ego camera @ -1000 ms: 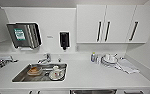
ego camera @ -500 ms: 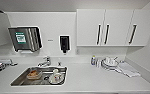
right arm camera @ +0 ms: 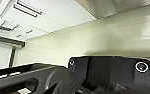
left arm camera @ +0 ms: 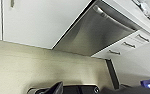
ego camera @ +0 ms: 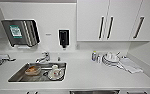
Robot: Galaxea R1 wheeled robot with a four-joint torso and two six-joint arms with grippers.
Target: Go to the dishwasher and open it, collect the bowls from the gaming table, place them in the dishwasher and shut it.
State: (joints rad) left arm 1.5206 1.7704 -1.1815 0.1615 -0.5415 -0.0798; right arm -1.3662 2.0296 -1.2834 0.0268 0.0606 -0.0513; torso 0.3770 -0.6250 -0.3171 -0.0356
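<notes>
The dishwasher (left arm camera: 96, 35) has a brushed steel front with one steel bar handle (left arm camera: 108, 16), and its door is shut between white cabinet fronts. In the head view its top edge (ego camera: 94, 92) shows as a steel strip under the counter, right of the sink. A dark part of my left gripper (left arm camera: 56, 88) hangs low above the beige floor, well short of the steel front. In the right wrist view a corner of the steel front (right arm camera: 111, 6) lies beyond the floor, behind my arm's dark plate. The gaming table and the bowls are out of view.
A white counter (ego camera: 91, 75) runs across in front of me, with a steel sink (ego camera: 18, 75) holding dishes and a tap (ego camera: 44, 58). Stacked dishes (ego camera: 110, 59) and a cloth (ego camera: 129, 65) sit at the right. White wall cabinets (ego camera: 108, 20) hang above. White drawers (left arm camera: 127, 45) adjoin the dishwasher.
The head picture has shifted only slightly, so the camera has moved a little. Nothing on the counter or in the sink has moved.
</notes>
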